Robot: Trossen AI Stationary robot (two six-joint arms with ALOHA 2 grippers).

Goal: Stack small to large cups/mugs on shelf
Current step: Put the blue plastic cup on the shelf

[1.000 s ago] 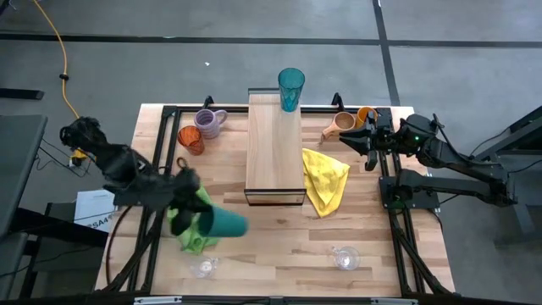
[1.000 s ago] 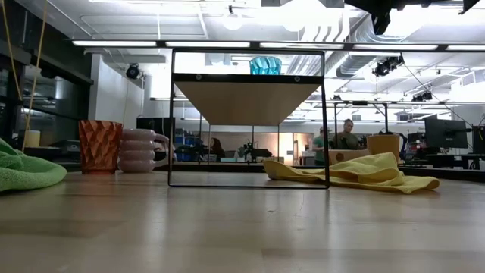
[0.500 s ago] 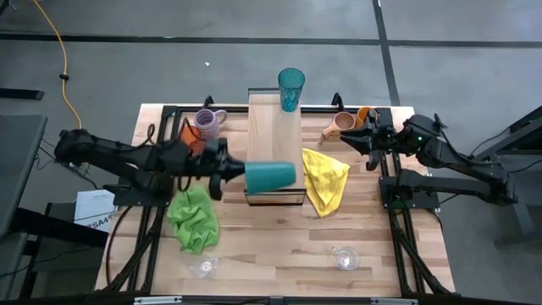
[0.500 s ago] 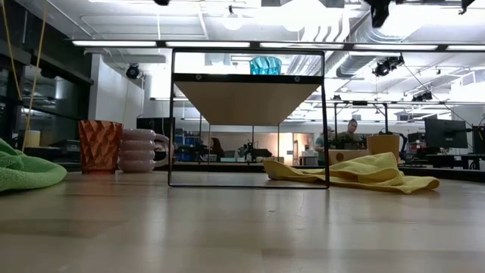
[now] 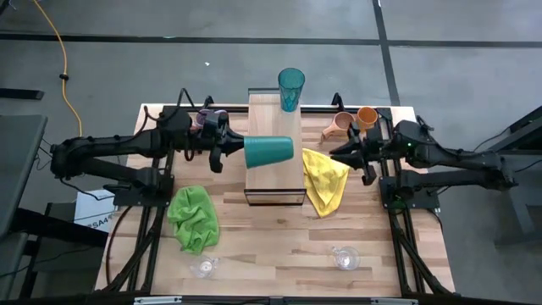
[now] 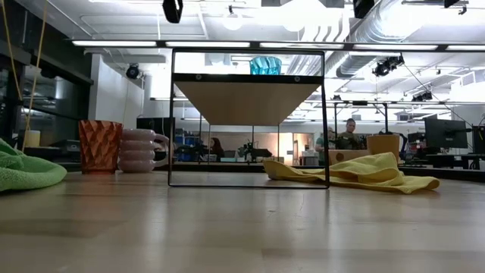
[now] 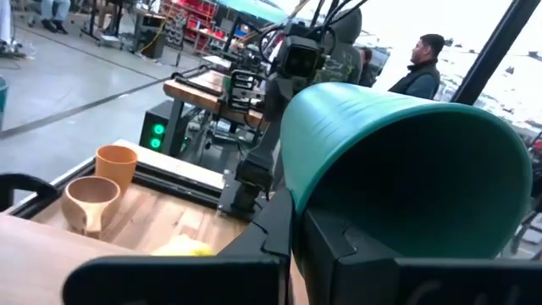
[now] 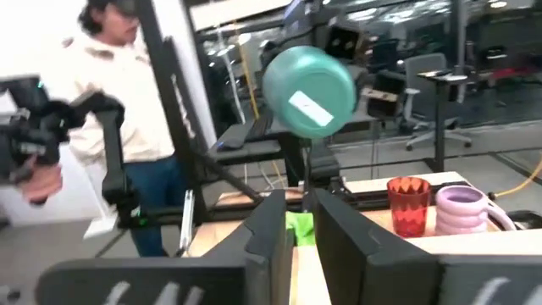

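My left gripper (image 5: 235, 151) is shut on a teal tumbler (image 5: 269, 151), which lies on its side in the air above the light-wood shelf (image 5: 275, 182). Its base faces the right arm (image 8: 309, 91). A second teal tumbler (image 5: 290, 89) stands on its base at the shelf's far end. My right gripper (image 5: 339, 152) is empty, its fingers a narrow gap apart, over the far edge of the yellow cloth (image 5: 324, 180). The tan mug (image 5: 339, 124) and orange cup (image 5: 367, 116) stand at the far right. The lavender mug (image 6: 140, 150) and amber tumbler (image 6: 99, 146) stand at the far left, mostly hidden under my left arm in the high view. My left gripper holds the teal tumbler by its rim (image 7: 292, 182), at the mouth end. It pinches the wall with one finger (image 7: 339, 246) inside the cup and the other (image 7: 275, 233) outside. The fingers come level from the table's left. The tumbler is lifted clear, its base toward the table's right.
A green cloth (image 5: 193, 218) lies at the near left. Two small clear glasses (image 5: 203, 268) (image 5: 345, 257) stand near the front edge. A person (image 8: 102, 110) stands beyond the table's left side.
My left gripper has carried the teal tumbler from above the green cloth toward the far edge and the right, until it hangs over the shelf; the tumbler stays on its side. My right gripper has moved a little toward the near edge, over the yellow cloth.
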